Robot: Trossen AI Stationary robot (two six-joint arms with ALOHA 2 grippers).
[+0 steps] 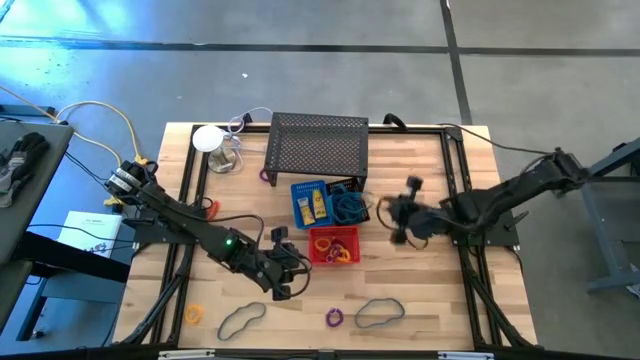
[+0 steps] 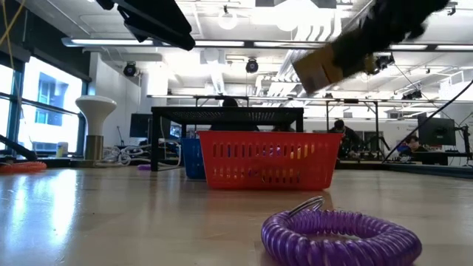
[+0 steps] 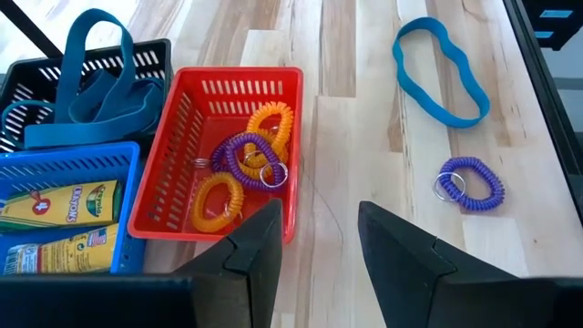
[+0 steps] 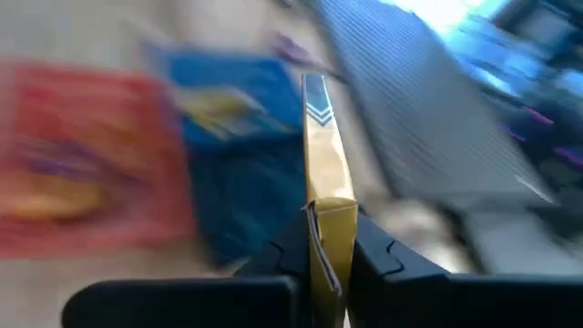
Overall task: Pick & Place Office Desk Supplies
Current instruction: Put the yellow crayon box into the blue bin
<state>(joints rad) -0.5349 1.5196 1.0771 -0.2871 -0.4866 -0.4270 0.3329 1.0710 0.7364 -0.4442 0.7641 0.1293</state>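
Bins sit in the middle of the worktop in the high view: a blue bin (image 1: 310, 203), a black bin (image 1: 349, 205) and a red bin (image 1: 334, 245), in front of the mesh rack (image 1: 317, 148). Sorted things go in them, so the right gripper (image 1: 402, 222) hangs just beside the bins, carrying something there. The left gripper (image 1: 283, 275) waits near the red bin, toward the front edge. A purple ring (image 1: 333, 318) and two looped cords (image 1: 380, 313) lie near the front edge, not picked yet.

Up high in the low view, a yellow box (image 2: 323, 66) is in the air, tilted, above the red bin.

From the left wrist view, the left fingers (image 3: 253, 246) are spread apart and hold nothing. Rings lie in the red bin, yellow boxes in the blue one.

From the right wrist view, the fingers pinch the yellow box at one end. Its long side points straight away from the gripper, toward the blue bin.
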